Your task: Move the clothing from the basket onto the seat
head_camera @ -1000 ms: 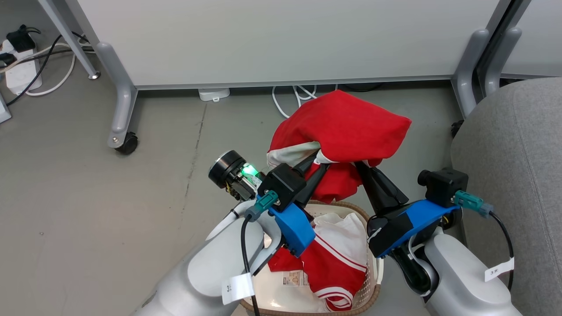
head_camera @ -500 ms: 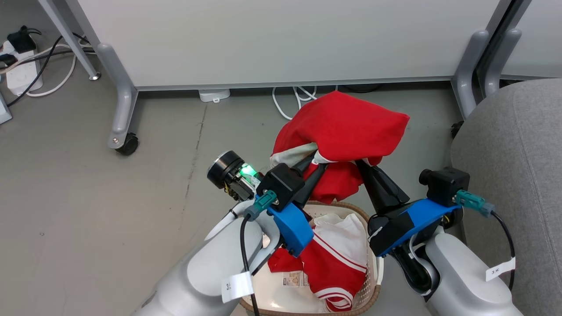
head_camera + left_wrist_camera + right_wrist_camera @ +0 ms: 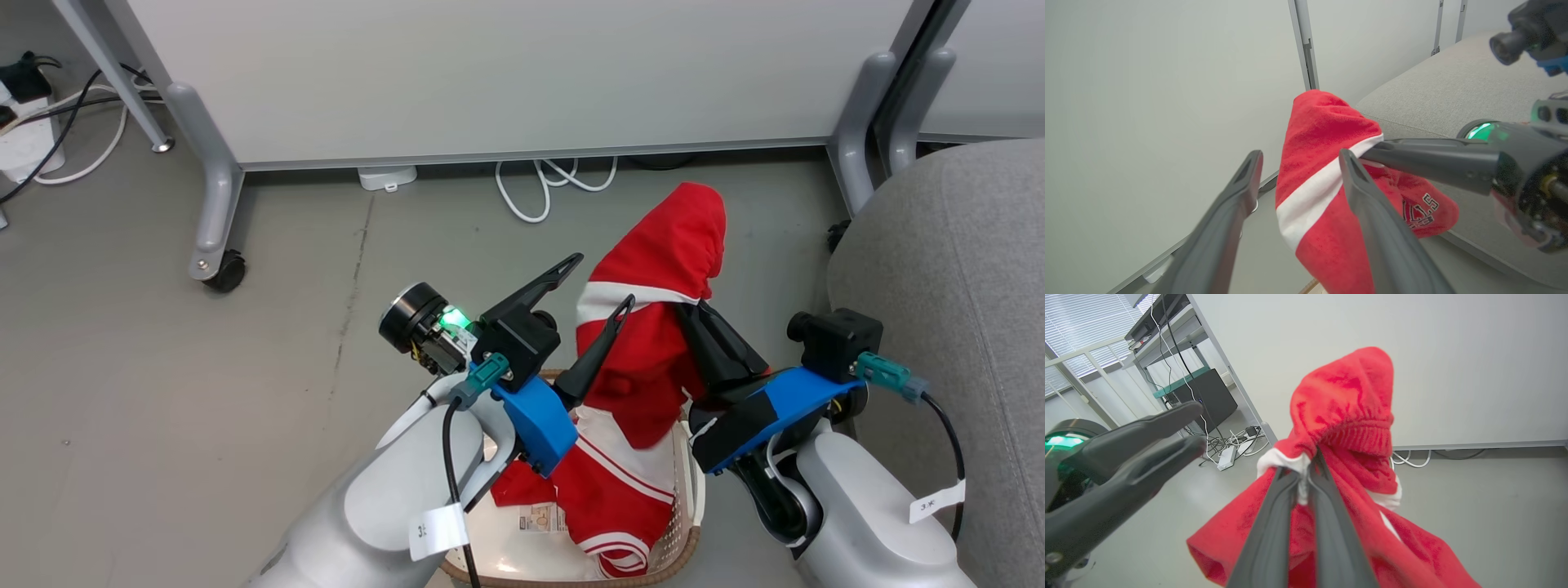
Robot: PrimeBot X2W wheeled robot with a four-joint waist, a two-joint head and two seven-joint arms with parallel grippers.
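Head view, starting at the far left: a white power strip (image 3: 28,143) and its dark and white cables lie on the smooth grey floor (image 3: 147,392). A slanted grey leg (image 3: 211,204) ending in a black caster (image 3: 224,272) stands just beside them. It carries a pale partition panel (image 3: 490,73) that closes off the whole back of the scene. A thin crack runs down the floor, and loops of white cable (image 3: 543,184) lie at the foot of the panel. Towards the middle, the left gripper (image 3: 599,282) stands with its two dark fingers spread wide and nothing pinched between them. Below it the basket (image 3: 694,543) sits on the floor, cream plastic with a brown rim, and a second red garment (image 3: 620,490) with white stripes lies inside. Above the basket a red garment (image 3: 669,245) with a white band hangs bunched in the air, its lower end drooping over the basket. It hangs from the right gripper (image 3: 692,314), whose fingers are clenched tight on a white-trimmed edge, as the right wrist view makes plain. The left wrist view shows dark lettering on a lower fold of that cloth. At the far right the seat (image 3: 963,286) rises as a large grey upholstered cushion with a rounded edge, just beside the basket. The hanging garment is in the air to its left, apart from the cushion.
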